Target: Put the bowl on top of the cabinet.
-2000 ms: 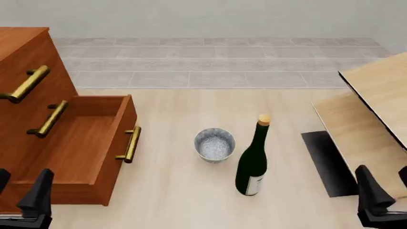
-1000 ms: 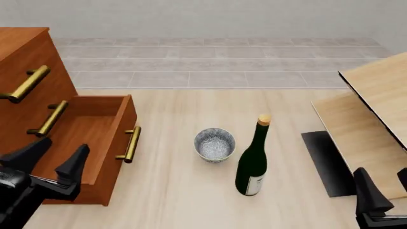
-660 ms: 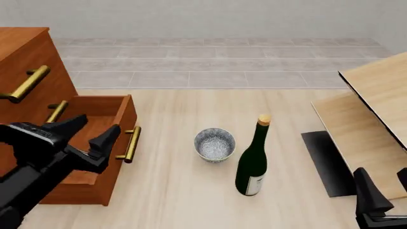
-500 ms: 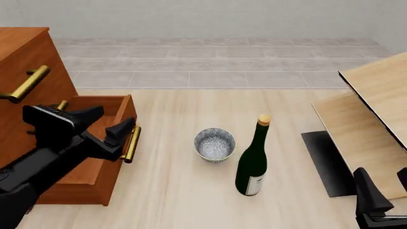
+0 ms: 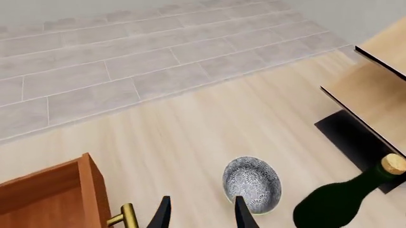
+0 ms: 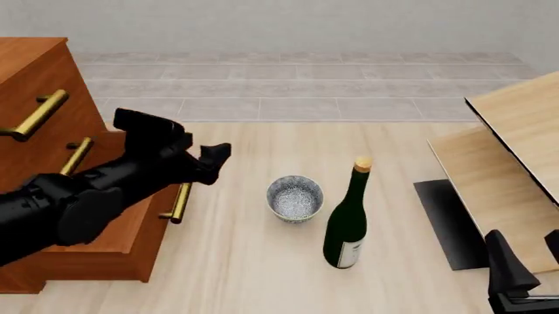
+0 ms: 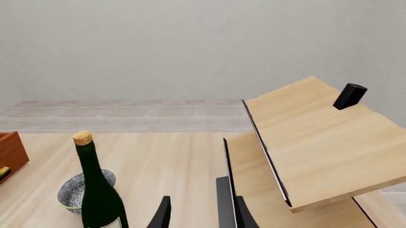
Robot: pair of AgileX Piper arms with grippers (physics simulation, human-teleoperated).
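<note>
Starting with front view: left gripper [image 6: 209, 163] out over the open bottom drawer [image 6: 131, 216] of the cabinet [image 6: 35, 98], fingers parted, holding nothing, short of the bowl [image 6: 295, 198]. Bowl upright on the surface [image 6: 245, 261], mid-surface, well clear of every edge, just beside the wine bottle [image 6: 347, 226], not touching as far as visible. Cabinet along the left edge, brass handles [image 6: 39, 114] facing in. Right gripper [image 6: 528, 278] low at the near right corner, only partly in frame, empty; opening can't be judged from here.

Left wrist view: fingertips [image 5: 163, 214] spread with a clear gap, nothing between. Bowl [image 5: 252, 183] just past the tips, bottle [image 5: 345, 197] beside it, drawer corner [image 5: 57, 194] and handle [image 5: 123, 218] on the other side.

Right wrist view: right gripper [image 7: 198, 214] fingers apart, empty. Bottle [image 7: 98, 190] standing in front of the bowl [image 7: 73, 190], partly hiding it. Tilted light-wood panels [image 7: 317, 137] alongside.
</note>
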